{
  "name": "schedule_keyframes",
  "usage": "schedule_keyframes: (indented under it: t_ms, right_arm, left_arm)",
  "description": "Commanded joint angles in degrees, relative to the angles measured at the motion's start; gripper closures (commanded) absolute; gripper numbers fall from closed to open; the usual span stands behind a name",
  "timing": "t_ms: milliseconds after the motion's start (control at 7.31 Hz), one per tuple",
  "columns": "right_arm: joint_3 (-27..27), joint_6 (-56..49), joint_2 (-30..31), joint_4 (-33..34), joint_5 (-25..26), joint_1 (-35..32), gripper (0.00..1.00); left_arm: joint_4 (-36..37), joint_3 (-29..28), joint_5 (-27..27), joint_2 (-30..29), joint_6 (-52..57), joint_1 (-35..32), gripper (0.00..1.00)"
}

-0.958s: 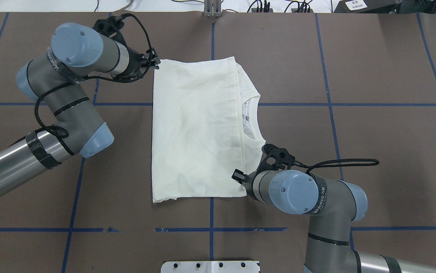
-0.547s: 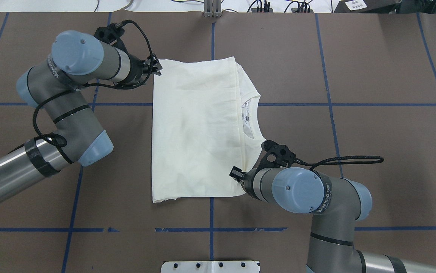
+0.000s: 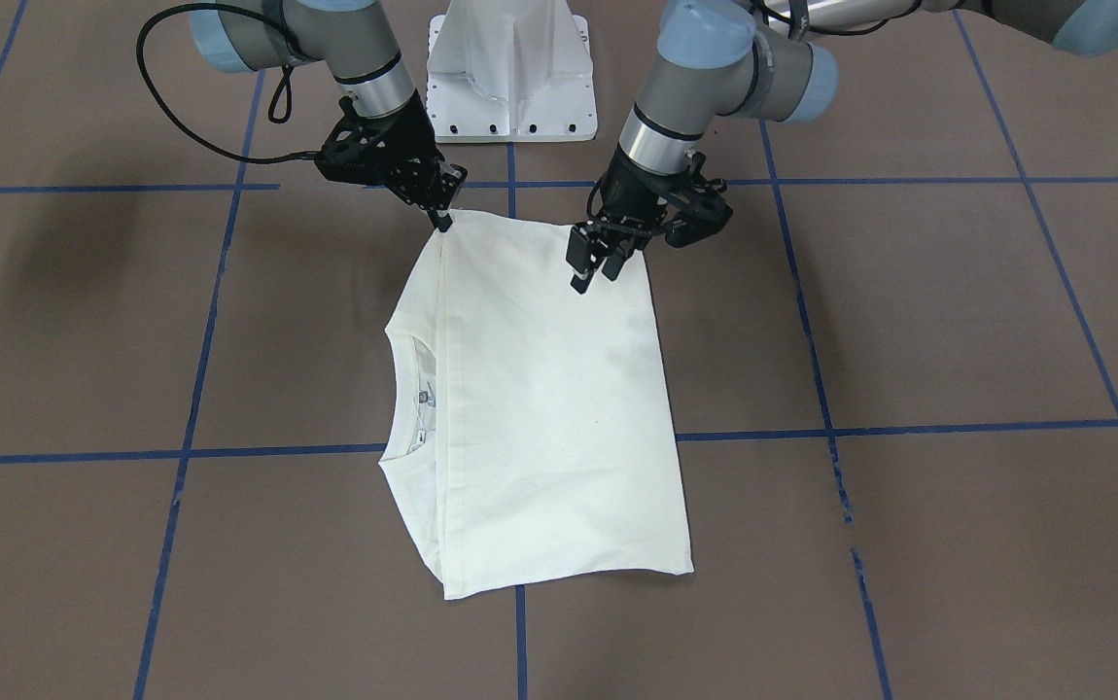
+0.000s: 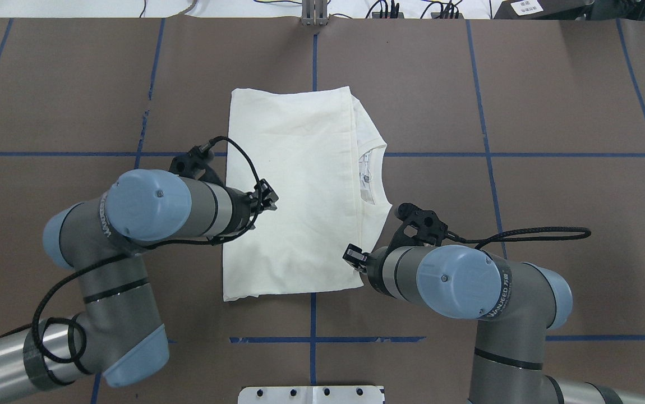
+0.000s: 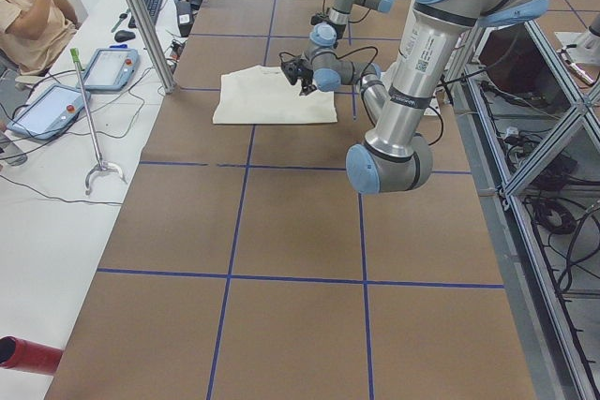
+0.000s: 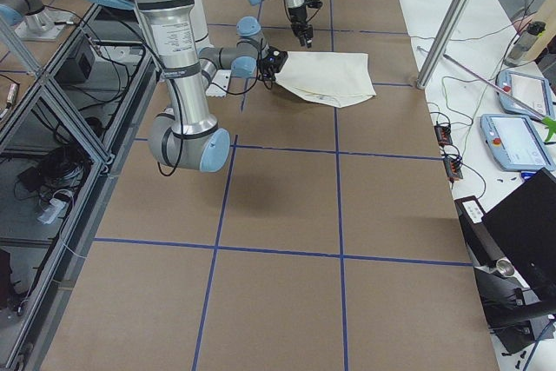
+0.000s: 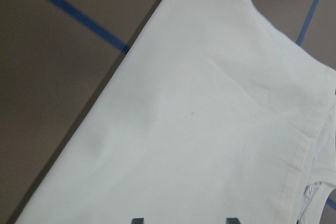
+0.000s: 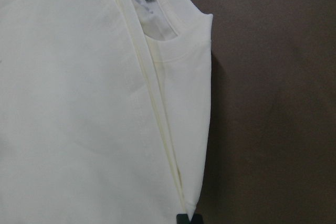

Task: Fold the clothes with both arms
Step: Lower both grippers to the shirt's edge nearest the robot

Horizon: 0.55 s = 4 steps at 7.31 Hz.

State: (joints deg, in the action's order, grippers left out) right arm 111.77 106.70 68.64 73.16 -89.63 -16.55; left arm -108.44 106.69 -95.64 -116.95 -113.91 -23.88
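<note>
The cream-white shirt [image 4: 294, 185] lies folded into a flat rectangle on the brown table, plain side up, with its collar [image 4: 373, 174] showing at the right edge. My left gripper [image 4: 269, 197] hovers open over the shirt's left half; in the left wrist view its two fingertips [image 7: 137, 220] stand apart above the cloth [image 7: 210, 119], with nothing between them. My right gripper [image 4: 351, 257] is at the shirt's near right corner. In the front view its fingers come to a point [image 3: 443, 220] shut on that corner. The right wrist view shows the corner [image 8: 191, 203] ending at a dark fingertip.
The white pedestal base [image 3: 510, 68] stands at the robot's side of the table. Blue tape lines [image 4: 311, 320] cross the brown surface. In the left side view a person [image 5: 28, 7] sits by a white bench with pendants [image 5: 108, 67] and a metal post [image 5: 141, 16].
My left gripper has left the shirt's far left corner and swung toward the robot, over the shirt's left half. My right gripper stays at the near right corner.
</note>
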Motion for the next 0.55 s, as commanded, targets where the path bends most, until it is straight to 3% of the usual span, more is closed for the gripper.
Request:
schedule_keyframes:
  t_ms: [0,411]
  right_arm:
    - [0.2,-0.1,0.4,0.1,-0.1,-0.1,1.0]
    - [0.3,-0.1,0.4,0.1,-0.1,0.0,1.0]
  left_arm:
    - [3.3,3.2,3.5,4.6,-1.6,6.0,0.39]
    - [7.2,2.5,3.5,6.0,-1.6,8.1,0.39]
